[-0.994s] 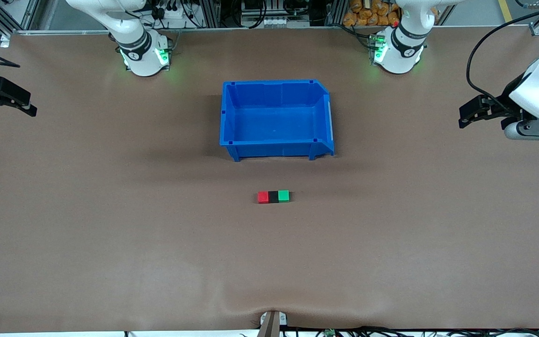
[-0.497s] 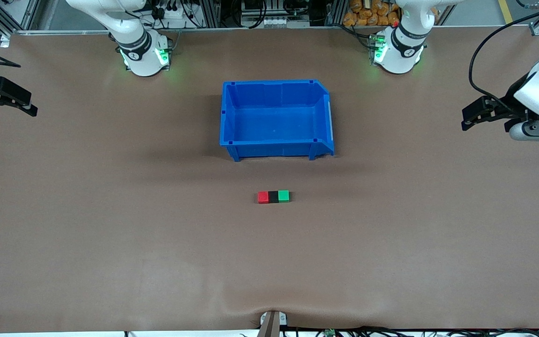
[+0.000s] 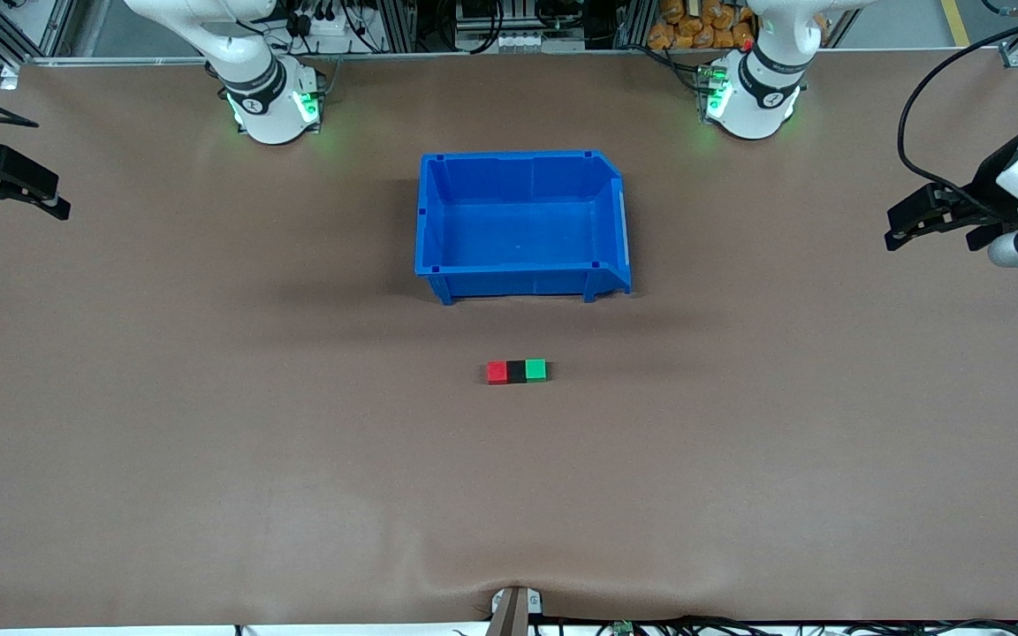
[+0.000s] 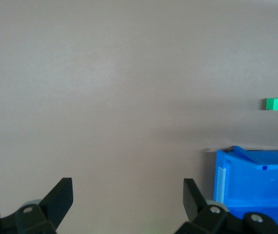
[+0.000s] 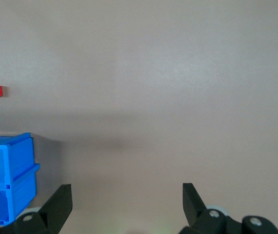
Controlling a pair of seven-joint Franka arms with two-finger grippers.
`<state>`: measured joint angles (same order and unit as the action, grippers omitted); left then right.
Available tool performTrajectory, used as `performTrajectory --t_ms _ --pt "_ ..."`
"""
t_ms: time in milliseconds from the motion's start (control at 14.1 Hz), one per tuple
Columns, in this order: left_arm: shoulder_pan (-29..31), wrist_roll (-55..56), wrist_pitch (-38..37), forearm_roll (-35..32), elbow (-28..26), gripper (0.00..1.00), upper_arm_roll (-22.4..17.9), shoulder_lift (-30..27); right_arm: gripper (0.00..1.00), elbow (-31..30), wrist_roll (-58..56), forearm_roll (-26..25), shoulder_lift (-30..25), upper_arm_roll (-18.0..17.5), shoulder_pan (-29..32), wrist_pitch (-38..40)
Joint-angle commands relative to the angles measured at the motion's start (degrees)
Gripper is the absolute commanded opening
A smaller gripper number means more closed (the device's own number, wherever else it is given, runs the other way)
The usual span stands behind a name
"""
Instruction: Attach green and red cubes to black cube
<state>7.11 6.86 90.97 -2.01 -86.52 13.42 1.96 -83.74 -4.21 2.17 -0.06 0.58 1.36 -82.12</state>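
Small red cube (image 3: 497,372), matte black cube (image 3: 517,371) and green cube (image 3: 535,369) sit touching in one row, black in the middle, at frame centre on the brown tabletop (image 3: 208,424), nearer the front camera than the open blue plastic bin (image 3: 520,283). Left hand (image 3: 900,225) is at the frame's right edge over the tabletop, released with fingers spread wide and empty, well apart from the row. Right hand (image 3: 56,205) is at the left edge, likewise released and empty, equally far from the cubes.
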Motion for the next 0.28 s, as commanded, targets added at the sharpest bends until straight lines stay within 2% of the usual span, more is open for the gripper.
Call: performTrajectory --t_ms 0,213 --pt "-0.17 3.85 -0.79 0.69 1.26 1.00 0.55 0.59 1.00 -1.61 -0.89 -0.68 -1.61 -1.11 1.46 -0.15" --pt "0.01 3.78 -1.14 1.04 1.18 1.00 0.64 0.59 1.00 -1.61 -0.63 -0.68 -1.61 -1.20 1.37 -0.15"
